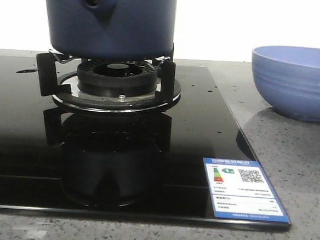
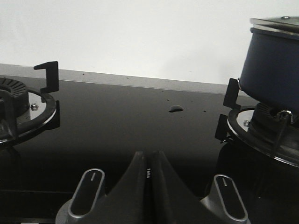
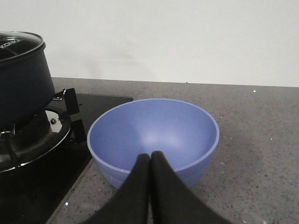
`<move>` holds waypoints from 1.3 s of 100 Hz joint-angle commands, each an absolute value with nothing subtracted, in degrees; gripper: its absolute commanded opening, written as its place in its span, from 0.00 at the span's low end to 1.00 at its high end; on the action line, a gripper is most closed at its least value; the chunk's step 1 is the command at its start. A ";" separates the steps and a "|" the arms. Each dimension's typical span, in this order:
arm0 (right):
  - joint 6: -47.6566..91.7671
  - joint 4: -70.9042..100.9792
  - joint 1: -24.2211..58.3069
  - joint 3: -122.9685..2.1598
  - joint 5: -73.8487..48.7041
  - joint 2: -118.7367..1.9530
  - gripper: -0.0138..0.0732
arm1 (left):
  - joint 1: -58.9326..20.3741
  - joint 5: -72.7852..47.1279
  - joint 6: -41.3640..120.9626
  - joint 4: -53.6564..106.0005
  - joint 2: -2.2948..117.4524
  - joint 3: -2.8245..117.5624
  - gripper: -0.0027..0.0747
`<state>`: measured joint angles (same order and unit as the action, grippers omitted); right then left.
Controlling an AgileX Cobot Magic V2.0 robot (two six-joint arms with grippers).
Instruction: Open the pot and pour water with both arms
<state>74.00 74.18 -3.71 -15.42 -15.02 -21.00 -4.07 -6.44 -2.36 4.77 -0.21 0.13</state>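
Note:
The dark navy pot [image 1: 109, 20] stands on the right burner's black support [image 1: 116, 84] of the glass hob, its stubby holed handle facing the camera. In the left wrist view the pot [image 2: 273, 70] carries a glass lid [image 2: 275, 23]; the right wrist view shows the pot [image 3: 21, 84] and lid [image 3: 18, 44] too. My left gripper [image 2: 148, 156] is shut and empty, low over the hob between two knobs, left of the pot. My right gripper [image 3: 150, 156] is shut and empty, just in front of the light-blue bowl [image 3: 154, 137]. Neither gripper shows in the front view.
The light-blue bowl [image 1: 297, 80] sits on the grey speckled counter [image 1: 304, 174] right of the hob. A second burner [image 2: 21, 109] stands at the hob's left. Two silver knobs [image 2: 86, 193] [image 2: 229, 196] flank my left gripper. An energy label [image 1: 246, 189] is on the hob's front right corner.

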 commanded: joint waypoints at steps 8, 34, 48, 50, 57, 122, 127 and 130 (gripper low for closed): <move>74.42 75.50 -4.07 -16.92 -13.57 -21.07 0.11 | -4.60 -2.26 -2.89 5.27 -1.81 -1.93 0.01; 74.42 75.50 -4.07 -16.92 -13.57 -21.07 0.11 | -4.60 -2.26 -2.89 5.27 -1.81 -1.93 0.01; 74.42 75.50 -4.07 -16.92 -13.57 -21.07 0.11 | -4.60 -2.26 -2.89 5.27 -1.81 -1.93 0.01; 74.42 75.50 -4.07 -16.92 -13.57 -21.07 0.11 | -4.60 -2.26 -2.89 5.27 -1.81 -1.93 0.01; 74.42 75.50 -4.07 -16.92 -13.57 -21.07 0.11 | -4.60 -2.26 -2.89 5.27 -1.81 -1.93 0.01; 0.96 5.24 -4.07 -16.90 -5.07 -20.48 0.11 | -4.60 -2.26 -2.89 5.27 -1.81 -1.93 0.01; -0.68 1.49 -4.07 -16.21 -3.38 -19.48 0.11 | -4.60 -2.26 -2.89 5.27 -1.81 -1.93 0.01; -0.68 0.66 -3.96 -15.42 -2.67 -18.76 0.11 | -4.60 -2.26 -2.89 5.27 -1.81 -1.93 0.01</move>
